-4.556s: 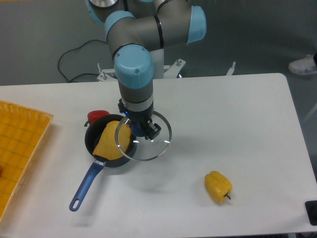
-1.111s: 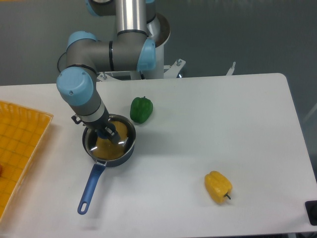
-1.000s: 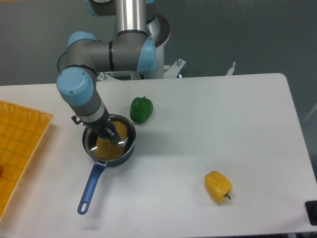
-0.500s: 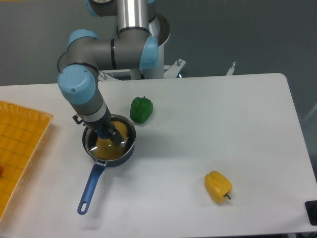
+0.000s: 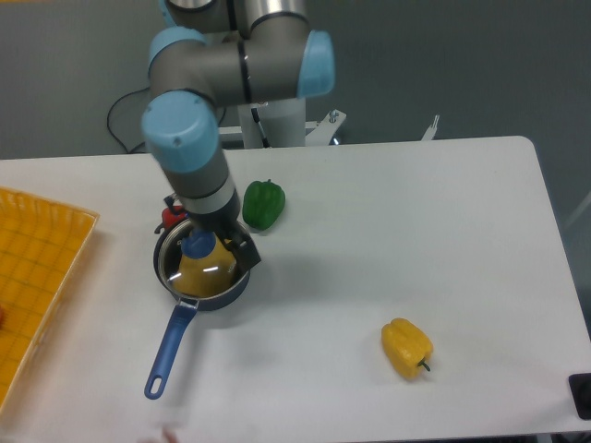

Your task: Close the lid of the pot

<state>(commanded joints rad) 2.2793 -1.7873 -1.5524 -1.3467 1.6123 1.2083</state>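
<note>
The dark pot (image 5: 236, 286) stands on the white table left of centre, its long blue handle (image 5: 169, 347) pointing toward the front left. The glass lid (image 5: 175, 269) lies flat on the pot's rim, and its blue knob (image 5: 197, 245) shows free in the middle. Something yellow lies inside the pot under the glass. My gripper (image 5: 235, 247) hangs just above the pot's right side, to the right of the knob. Its jaws look open and hold nothing.
A green pepper (image 5: 263, 204) lies just behind and to the right of the pot. A small red object (image 5: 173, 215) sits behind the pot. A yellow pepper (image 5: 406, 348) lies at the front right. An orange tray (image 5: 37, 277) is at the left edge.
My gripper has let go of the lid's knob and risen up and to the right. The lid stays on the pot, its blue knob now uncovered.
</note>
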